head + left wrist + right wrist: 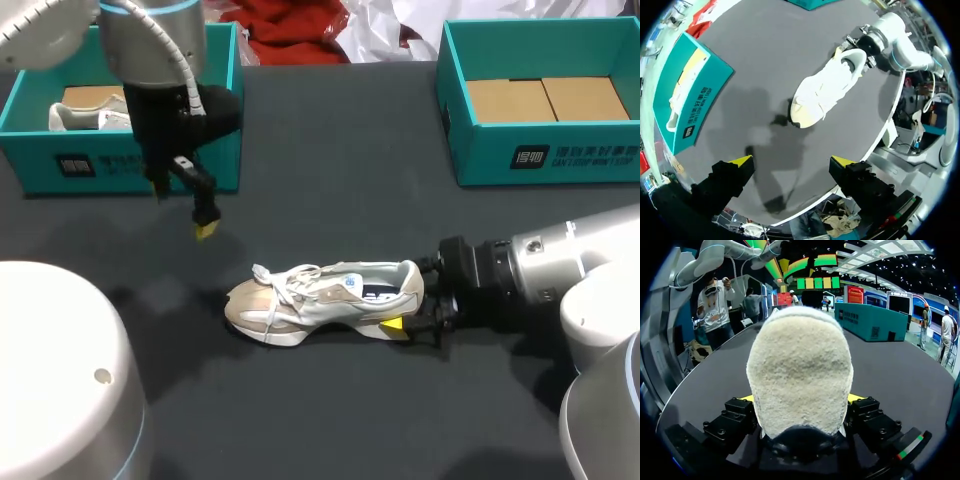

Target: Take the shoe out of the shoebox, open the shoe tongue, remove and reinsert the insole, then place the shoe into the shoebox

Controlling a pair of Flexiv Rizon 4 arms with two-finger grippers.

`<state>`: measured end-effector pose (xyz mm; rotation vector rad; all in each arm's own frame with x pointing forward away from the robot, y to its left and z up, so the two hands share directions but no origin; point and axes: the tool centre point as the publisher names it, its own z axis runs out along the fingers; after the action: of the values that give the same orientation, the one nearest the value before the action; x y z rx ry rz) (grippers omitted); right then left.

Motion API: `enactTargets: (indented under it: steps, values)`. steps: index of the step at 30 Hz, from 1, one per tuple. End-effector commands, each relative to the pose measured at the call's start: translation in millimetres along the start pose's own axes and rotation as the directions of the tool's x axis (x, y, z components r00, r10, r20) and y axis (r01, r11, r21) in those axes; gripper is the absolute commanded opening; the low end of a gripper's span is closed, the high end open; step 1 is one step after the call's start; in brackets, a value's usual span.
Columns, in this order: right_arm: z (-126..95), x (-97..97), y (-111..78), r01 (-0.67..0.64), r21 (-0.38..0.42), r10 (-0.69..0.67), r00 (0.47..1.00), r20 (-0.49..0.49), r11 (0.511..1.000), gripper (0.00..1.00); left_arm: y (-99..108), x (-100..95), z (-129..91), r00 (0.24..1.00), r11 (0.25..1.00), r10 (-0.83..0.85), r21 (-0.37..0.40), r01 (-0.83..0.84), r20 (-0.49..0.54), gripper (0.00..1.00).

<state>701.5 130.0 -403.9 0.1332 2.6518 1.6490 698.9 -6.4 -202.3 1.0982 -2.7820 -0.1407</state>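
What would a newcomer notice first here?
The pale shoe lies on the dark table, its heel clamped between the fingers of the right gripper and filling the right wrist view. The left gripper hangs open above the table near the left shoebox, which holds a second shoe. The right shoebox shows only cardboard.

Dark table (330, 150): 1 shoe (320, 300), 2 teal shoeboxes (40, 150) (480, 155).
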Motion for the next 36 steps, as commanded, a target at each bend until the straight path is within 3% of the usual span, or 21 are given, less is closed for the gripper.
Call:
enactTargets:
  steps: [1,3,5,16,18,20,21,26,31,34,36]
  values:
    - [0.8,1.7,0.9,-0.001,0.004,0.001,1.000,0.001,1.000,0.00,-18.8,34.9,11.3,0.884,0.888,-0.457,-0.107,0.447,-0.099,1.00]
    - [0.8,1.7,0.9,-0.001,0.004,0.001,1.000,0.001,1.000,0.00,-29.9,53.1,13.1,0.825,0.826,-0.557,-0.166,0.538,-0.099,1.00]
    - [0.8,1.7,0.9,-0.001,0.004,0.001,1.000,0.001,1.000,0.00,-37.1,69.7,16.9,0.772,0.773,-0.633,-0.100,0.627,-0.060,1.00]
    - [0.8,1.7,0.9,-0.001,0.004,0.001,1.000,0.001,1.000,0.00,-37.1,69.7,16.9,0.772,0.773,-0.633,-0.100,0.627,-0.060,1.00]
    - [0.8,1.7,0.9,-0.001,0.004,0.001,1.000,0.001,1.000,0.00,-46.1,76.3,22.2,0.670,0.671,-0.741,-0.084,0.737,-0.047,1.00]
    - [0.8,1.7,0.9,-0.001,0.004,0.001,1.000,0.001,1.000,0.00,-49.7,84.0,26.5,0.628,0.632,-0.775,-0.058,0.773,-0.068,1.00]
    - [0.8,1.7,0.9,-0.001,0.004,0.001,1.000,0.001,1.000,0.00,-51.2,87.9,27.4,0.630,0.634,-0.773,-0.076,0.769,-0.072,1.00]
    - [0.8,1.7,0.9,-0.001,0.004,0.001,1.000,0.001,1.000,0.00,-60.0,104.2,36.5,0.640,0.642,-0.764,-0.003,0.767,-0.085,1.00]
    - [0.8,1.7,0.9,-0.001,0.004,0.001,1.000,0.001,1.000,0.00,-72.2,112.5,47.4,0.705,0.704,-0.707,0.052,0.709,-0.053,1.00]
    - [0.8,1.7,0.9,-0.001,0.004,0.001,1.000,0.001,1.000,0.00,-84.2,117.1,49.3,0.741,0.740,-0.670,0.046,0.671,-0.038,1.00]
    - [0.8,1.7,0.9,-0.001,0.004,0.001,1.000,0.001,1.000,0.00,-90.1,116.2,47.9,0.789,0.790,-0.613,0.003,0.614,-0.023,1.00]
